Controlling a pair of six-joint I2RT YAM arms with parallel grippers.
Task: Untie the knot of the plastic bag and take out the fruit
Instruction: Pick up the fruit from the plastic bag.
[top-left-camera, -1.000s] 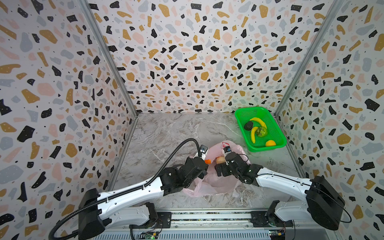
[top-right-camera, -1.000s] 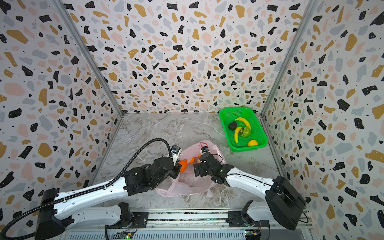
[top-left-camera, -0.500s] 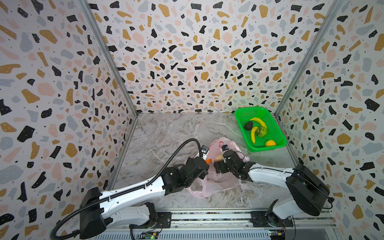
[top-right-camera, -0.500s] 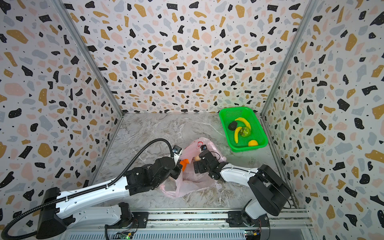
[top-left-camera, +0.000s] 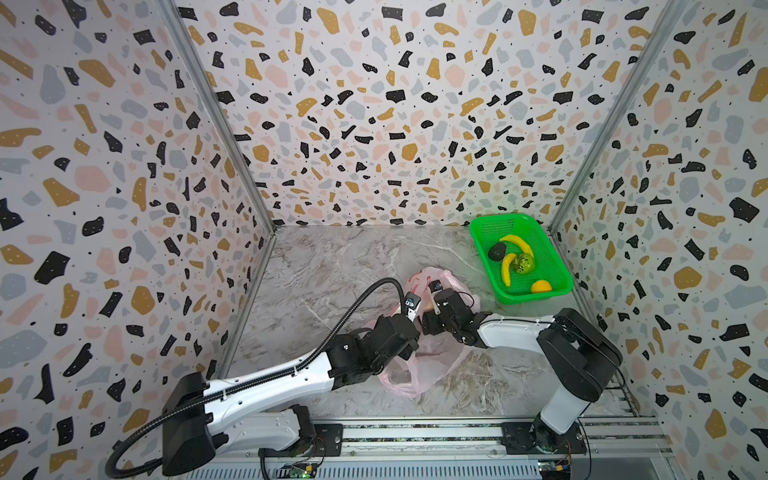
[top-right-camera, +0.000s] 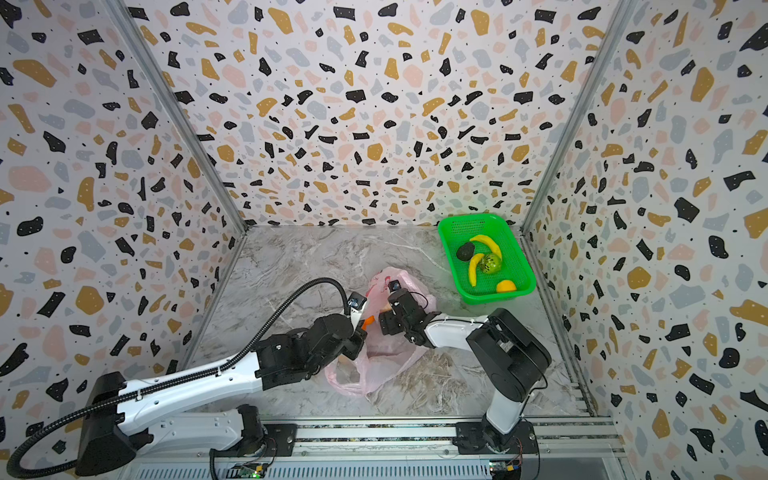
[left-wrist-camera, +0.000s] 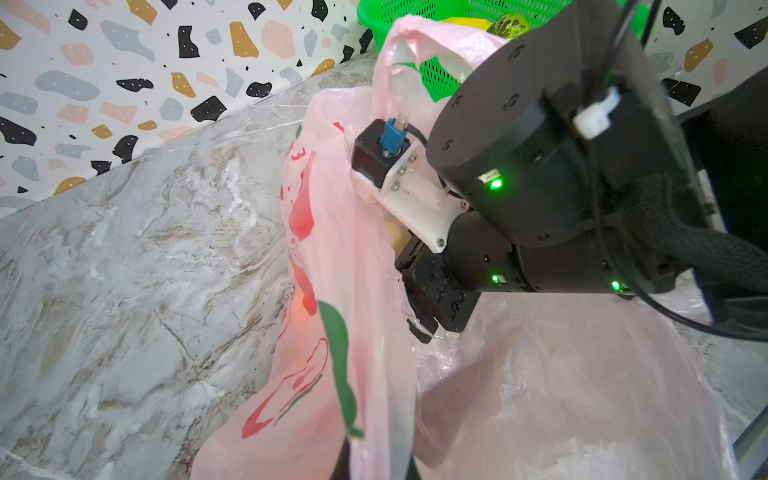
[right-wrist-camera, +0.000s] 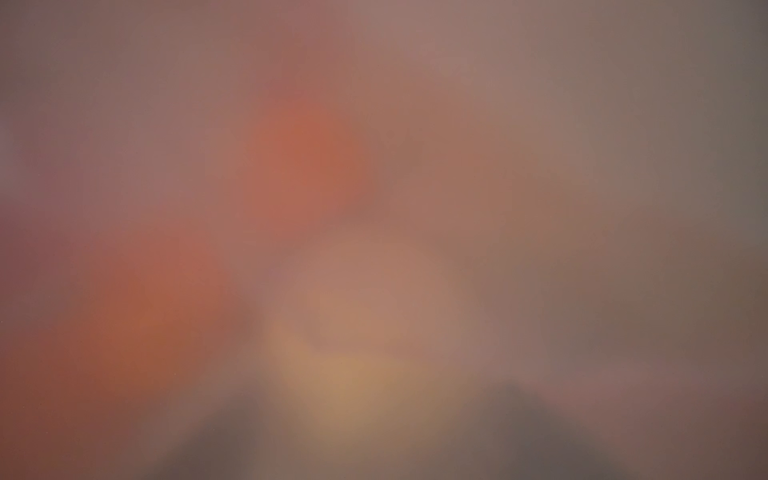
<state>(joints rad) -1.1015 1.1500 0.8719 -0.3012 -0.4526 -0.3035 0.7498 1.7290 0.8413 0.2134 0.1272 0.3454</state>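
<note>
While translucent pink plastic bag (top-right-camera: 386, 361) sags, left end effector (top-right-camera: 359, 338) clenches it, right end effector (top-right-camera: 382, 323) unclear.

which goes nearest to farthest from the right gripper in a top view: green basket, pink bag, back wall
1. pink bag: in the middle, the right gripper reaches into it.
2. green basket: in the back right corner.
3. back wall: behind the basket, farthest.

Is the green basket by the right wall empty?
No, the green basket holds bananas, a dark fruit and a green fruit.
</note>
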